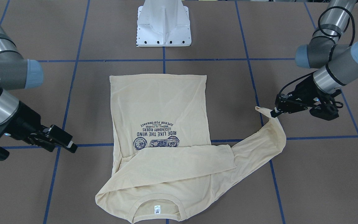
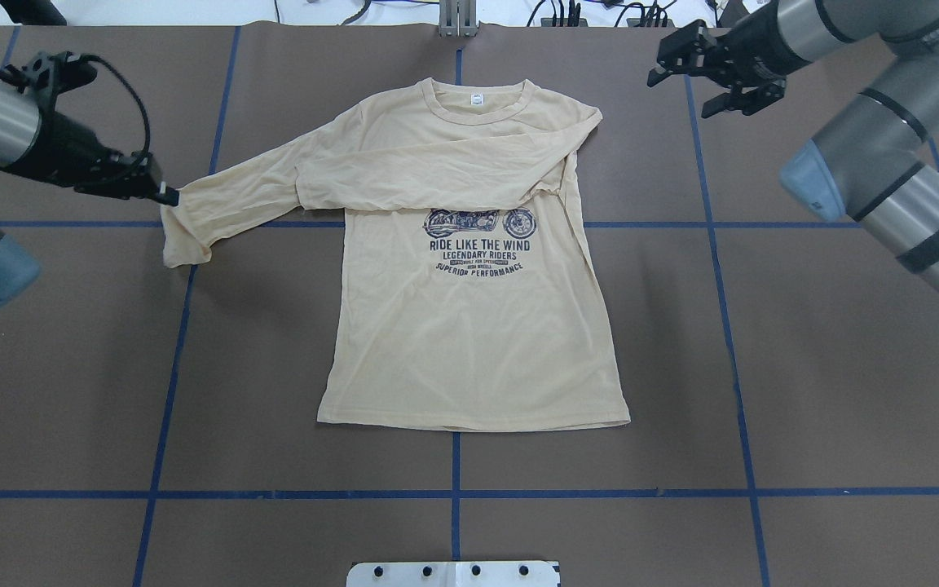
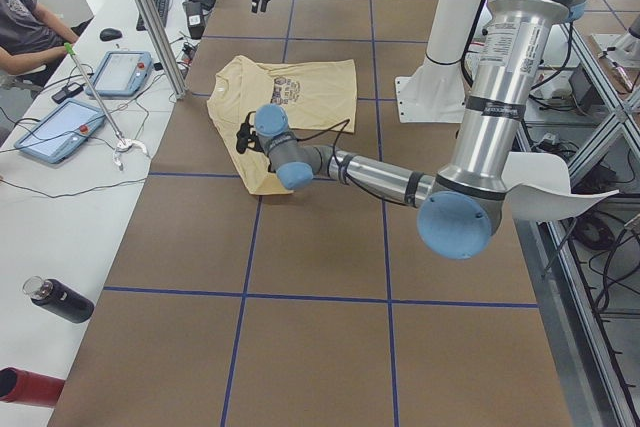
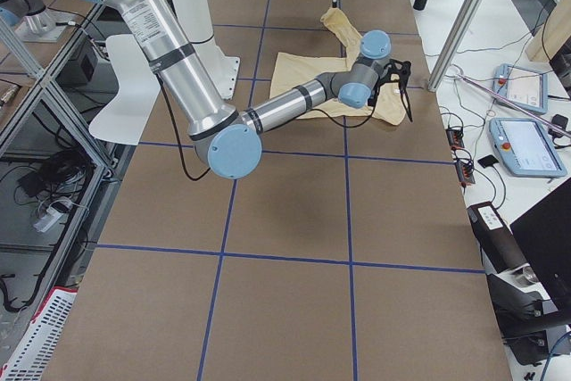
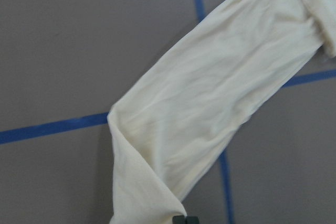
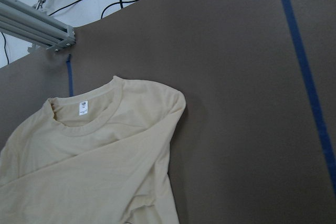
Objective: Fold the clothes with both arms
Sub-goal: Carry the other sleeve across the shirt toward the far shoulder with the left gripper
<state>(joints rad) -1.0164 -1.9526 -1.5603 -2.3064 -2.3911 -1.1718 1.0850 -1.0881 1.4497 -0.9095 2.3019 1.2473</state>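
Note:
The cream-yellow shirt (image 2: 469, 326) lies flat on the brown table, print up, with the collar and neck label (image 2: 477, 99) at the far side. One sleeve (image 2: 437, 175) is folded across the chest. The other sleeve (image 5: 210, 114) stretches out to the side. My left gripper (image 2: 166, 196) is shut on that sleeve's end, which is lifted and doubled over (image 1: 272, 124). My right gripper (image 2: 685, 77) hovers open and holds nothing, off the shirt's far right shoulder (image 6: 168, 103). In the front-facing view it (image 1: 71, 146) is well apart from the fabric.
The white pedestal base (image 1: 163, 25) stands at the robot's edge of the table, and blue tape lines (image 2: 453, 493) grid the surface. Beyond the far edge is a bench with tablets (image 3: 60, 127), cables, two bottles (image 3: 60, 299) and a seated person (image 3: 25, 27).

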